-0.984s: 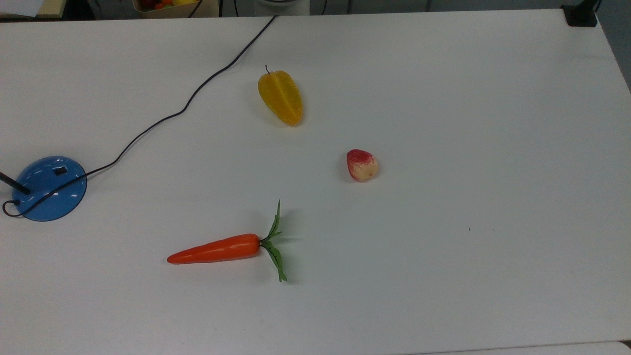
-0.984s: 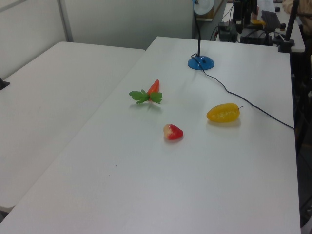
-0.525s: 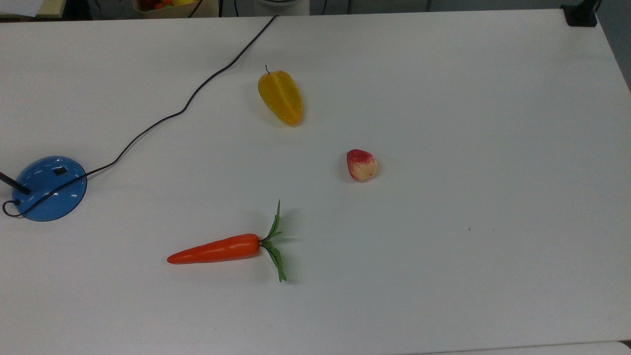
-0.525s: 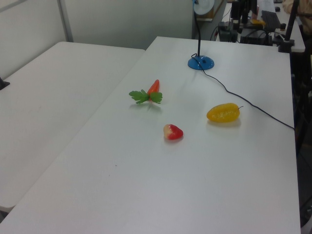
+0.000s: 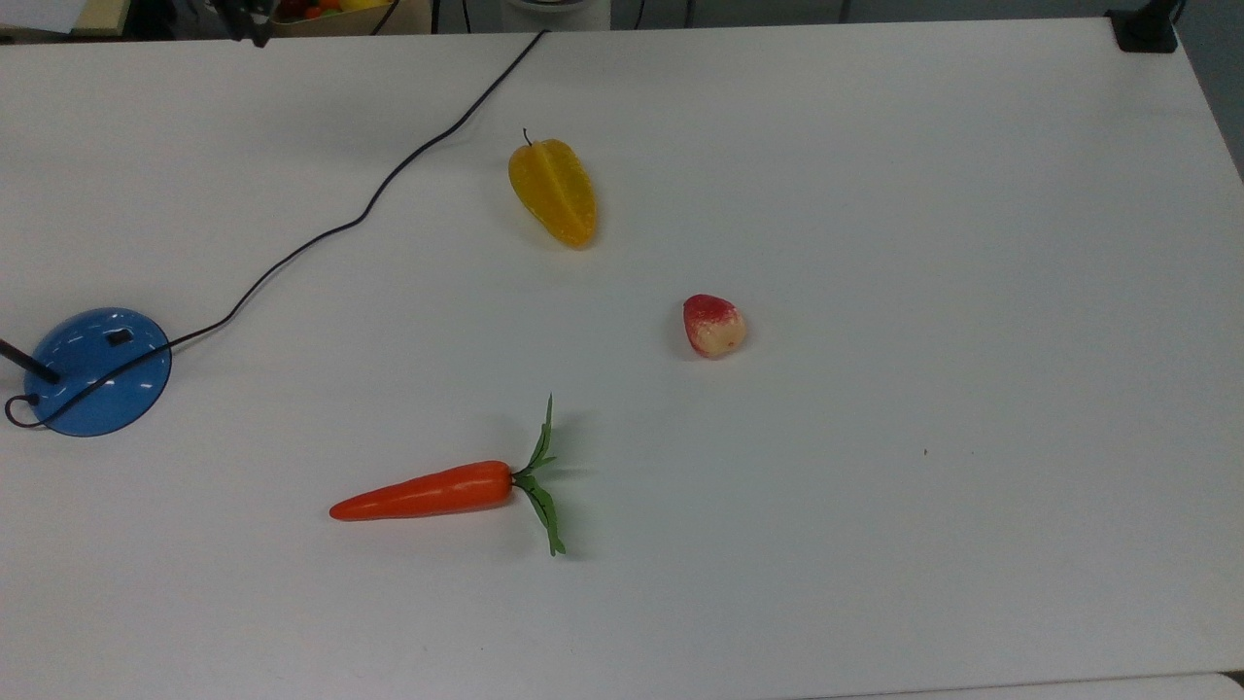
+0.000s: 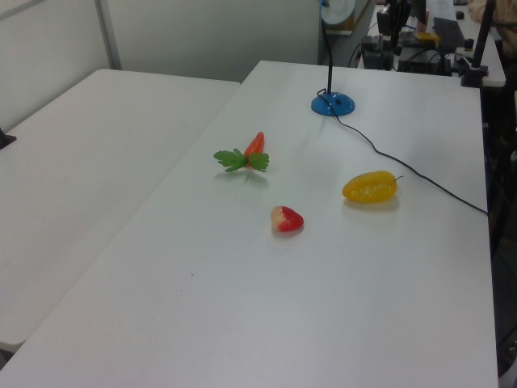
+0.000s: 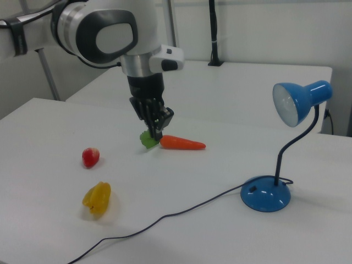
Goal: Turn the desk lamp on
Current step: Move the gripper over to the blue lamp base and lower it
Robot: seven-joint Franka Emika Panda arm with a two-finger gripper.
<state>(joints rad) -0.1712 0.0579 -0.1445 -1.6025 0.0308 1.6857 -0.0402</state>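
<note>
White tabletop (image 7: 220,242) fills the lower part of the right view, and nearest the camera there a black cord (image 7: 165,217) is seen trailing from the bottom edge up toward the lower right. At its end the desk lamp (image 7: 265,193) is found, its glossy blue base low at the right of the frame, with a small dark switch (image 7: 252,188) on the dome, a thin black stem curving up, and a blue shade at the upper right; the bulb appears unlit. At the lower left a yellow star fruit (image 7: 97,198) is laid, with a red strawberry (image 7: 91,157) a little behind it. Farther back, at mid-frame, an orange carrot (image 7: 181,143) with green leaves is set. The gripper (image 7: 157,127) hangs in the upper left of the frame, well apart from the lamp base, and its fingers look closed together with nothing held. Judged from this, the approach is only starting. The switch is small and sits on a smooth dome, so a press placed off-centre could slide off or push the light base across the table without toggling it. The stem and the cord beside the base could be snagged by a careless descent. The fruit lies aside from the likely path and is not expected to obstruct.
</note>
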